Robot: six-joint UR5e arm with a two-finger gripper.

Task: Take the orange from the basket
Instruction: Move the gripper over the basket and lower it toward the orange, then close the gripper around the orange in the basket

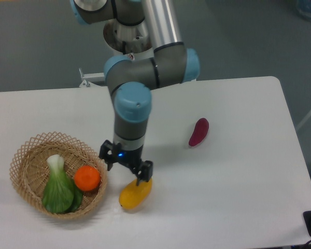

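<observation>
The orange [87,178] is small, round and bright red-orange, lying in the right half of the tan wicker basket [28,148] at the table's left. My gripper [125,167] hangs open just right of the basket's rim, a little above the table, nothing between its fingers. One fingertip [143,179] overlaps the top of the yellow fruit below it.
A green bok choy [57,188] lies in the basket left of the orange. A yellow-orange mango-shaped fruit [132,194] rests on the table right of the basket. A dark purple eggplant-like piece [198,132] lies further right. The arm's base stands behind the table.
</observation>
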